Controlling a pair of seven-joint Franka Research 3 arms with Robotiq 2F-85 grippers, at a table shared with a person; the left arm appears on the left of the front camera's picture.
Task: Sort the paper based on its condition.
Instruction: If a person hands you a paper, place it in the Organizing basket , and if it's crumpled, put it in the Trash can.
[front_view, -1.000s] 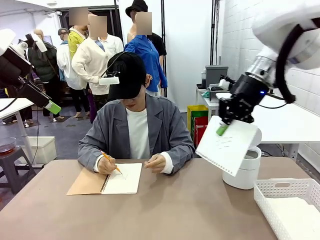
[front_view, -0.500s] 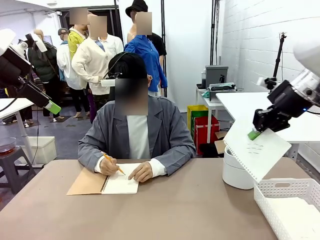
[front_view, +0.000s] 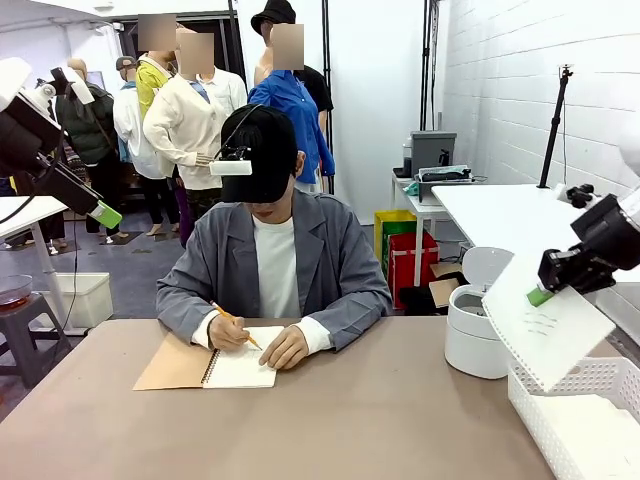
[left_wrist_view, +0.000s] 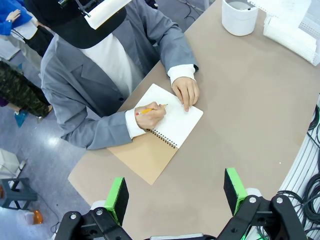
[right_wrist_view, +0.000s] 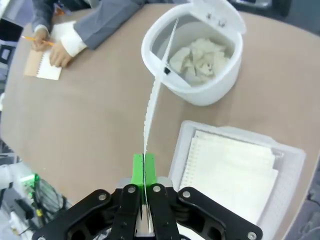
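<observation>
Paper sheet (front_view: 550, 335) hangs pinched by its top edge in the right gripper (front_view: 541, 294), mesh basket (front_view: 560, 385) below that gripper, white bin (front_view: 475, 345) beside it; left gripper (left_wrist_view: 177, 192) stands spread, empty, above the worktop (left_wrist_view: 260, 100).

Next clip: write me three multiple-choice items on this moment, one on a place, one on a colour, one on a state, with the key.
1. The wads lie in: A a drawer; B the bin; C a bag.
2. The left gripper's pads are: A red; B green; C blue.
3. The right gripper is: A open; B shut on nothing; C shut on a sheet.
Key: B, they sit inside the open bin; B, both pads look green; C, the sheet hangs pinched between its fingers.
</observation>
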